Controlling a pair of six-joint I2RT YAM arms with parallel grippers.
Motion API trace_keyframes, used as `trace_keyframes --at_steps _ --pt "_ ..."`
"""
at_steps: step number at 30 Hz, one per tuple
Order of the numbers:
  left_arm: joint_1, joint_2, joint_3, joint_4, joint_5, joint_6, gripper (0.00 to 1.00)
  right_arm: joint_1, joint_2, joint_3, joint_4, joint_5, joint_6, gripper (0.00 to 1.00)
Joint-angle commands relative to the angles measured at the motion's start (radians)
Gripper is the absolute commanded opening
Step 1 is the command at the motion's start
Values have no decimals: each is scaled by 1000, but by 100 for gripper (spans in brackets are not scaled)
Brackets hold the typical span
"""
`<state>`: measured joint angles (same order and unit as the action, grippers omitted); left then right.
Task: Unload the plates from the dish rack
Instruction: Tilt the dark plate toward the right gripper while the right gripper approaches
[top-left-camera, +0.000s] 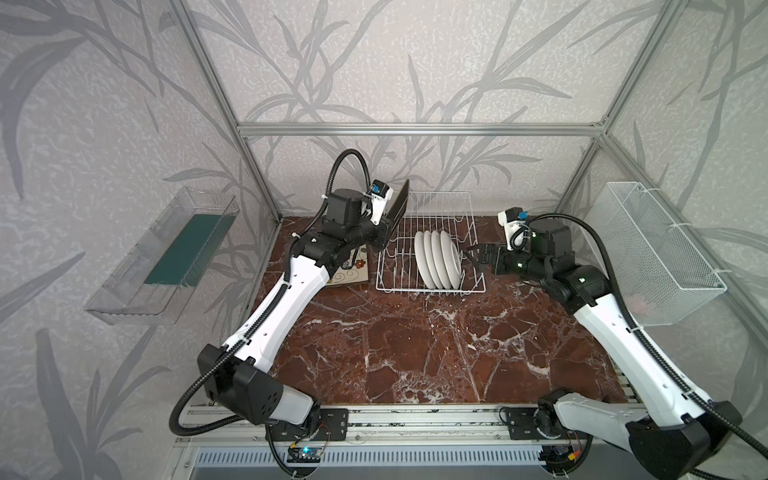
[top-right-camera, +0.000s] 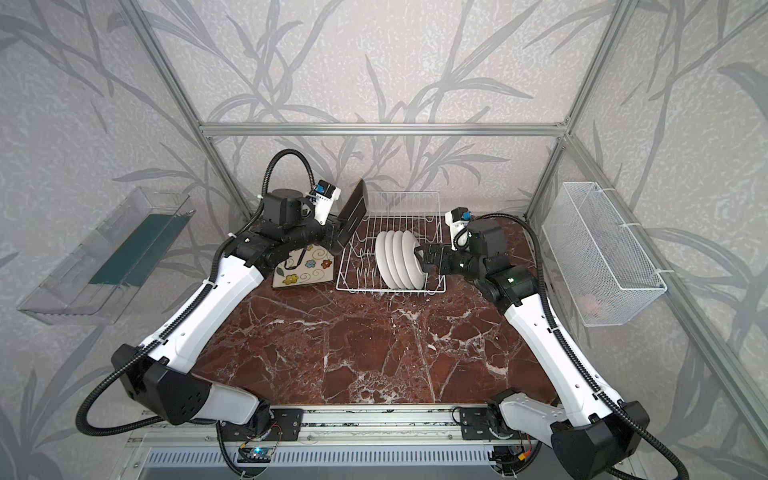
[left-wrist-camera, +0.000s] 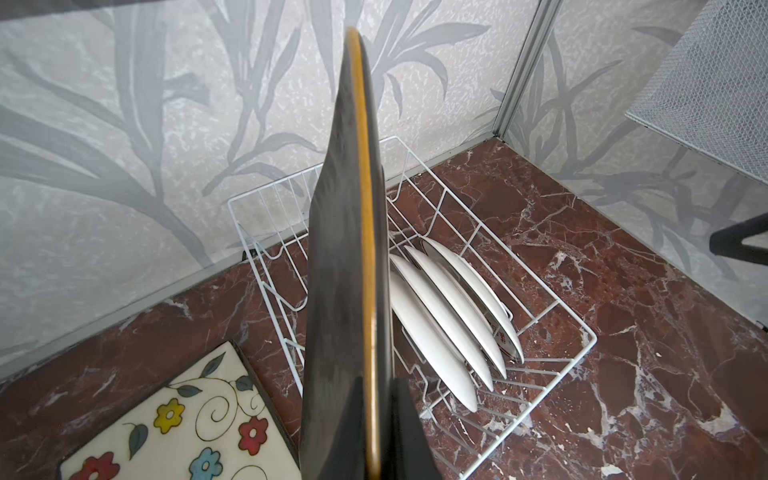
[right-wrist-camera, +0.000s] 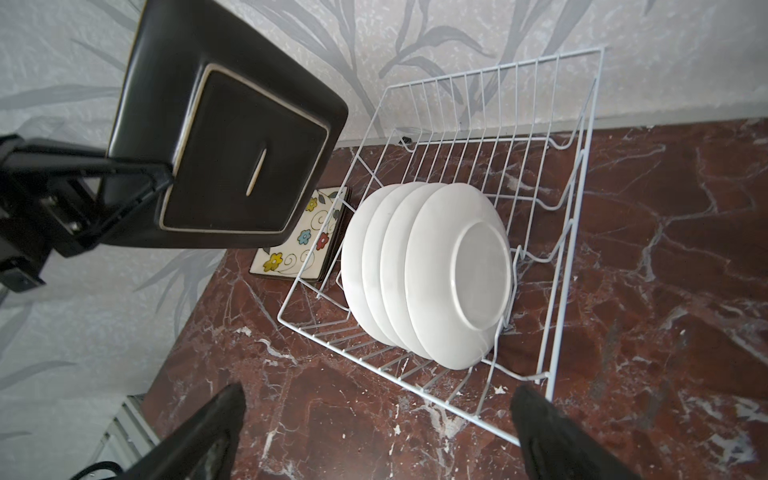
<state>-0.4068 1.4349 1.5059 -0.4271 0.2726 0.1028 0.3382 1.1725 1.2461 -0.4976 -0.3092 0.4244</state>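
The left fingers (right-wrist-camera: 124, 166) grip a square plate (right-wrist-camera: 249, 137) up over the left edge of the rack (right-wrist-camera: 578, 208). Four round plates (right-wrist-camera: 457, 274) stand in the rack. The right fingers (right-wrist-camera: 208, 432) are spread wide beside it.

Pretty clearly a robot lab cell, not a real kitchen: aluminium frame (top-left-camera: 415, 129) boxed in with leafy wallpaper panels (top-left-camera: 415, 62), marble-look tabletop (top-left-camera: 415, 353), two arms (top-left-camera: 286, 307) bolted to a rail (top-left-camera: 415, 419) up front.
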Motion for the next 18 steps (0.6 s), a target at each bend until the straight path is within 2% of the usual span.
trace_keyframes --at_steps 1,4,10,14,18 --pt "-10 -88 4 273 63 193 0 -47 24 7 52 -125 151 99" --pt "-20 -115 -49 322 86 288 0 -82 53 16 82 -168 255 99" --pt "-35 -151 -127 392 88 451 0 -103 116 53 149 -208 384 99" --pt "-39 -161 -146 390 93 556 0 -103 161 60 205 -271 440 100" --pt "-40 -187 -183 421 99 662 0 -103 170 59 233 -256 465 100"
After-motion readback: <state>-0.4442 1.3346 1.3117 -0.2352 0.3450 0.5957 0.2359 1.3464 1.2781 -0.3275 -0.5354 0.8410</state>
